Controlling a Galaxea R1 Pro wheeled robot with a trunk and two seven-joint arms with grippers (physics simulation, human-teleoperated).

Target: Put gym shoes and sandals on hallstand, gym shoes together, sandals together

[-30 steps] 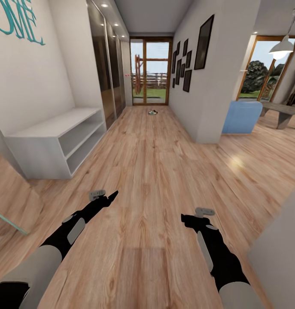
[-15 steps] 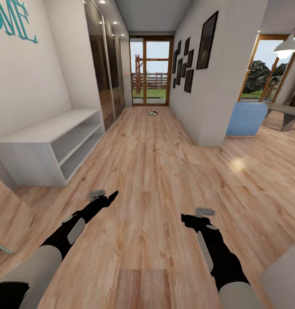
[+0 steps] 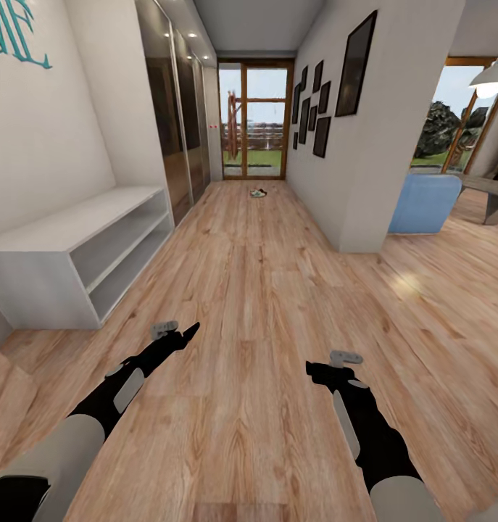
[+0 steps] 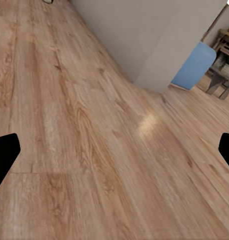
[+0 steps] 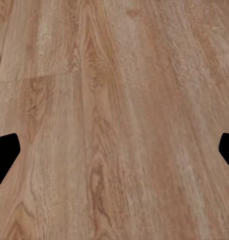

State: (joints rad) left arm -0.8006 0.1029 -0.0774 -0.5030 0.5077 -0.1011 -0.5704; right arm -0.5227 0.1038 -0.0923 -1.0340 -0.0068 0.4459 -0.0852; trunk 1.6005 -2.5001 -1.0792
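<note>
Wood corridor floor (image 3: 256,304) below — both arms (image 3: 133,377) low, jaws spread.

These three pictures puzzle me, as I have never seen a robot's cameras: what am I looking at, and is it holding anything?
It is a simulated robot with two arms. The large picture comes from its head, looking down a corridor. The black arms end in the left pincer and the right pincer. The two small pictures come from cameras at each wrist, looking past the dark fingertips at the wooden floor. Both pincers are open and hold nothing. At the left stands the pale shoe rack, with nothing visible on it. Far off near the glass door lies a small object, too small to identify.
</note>
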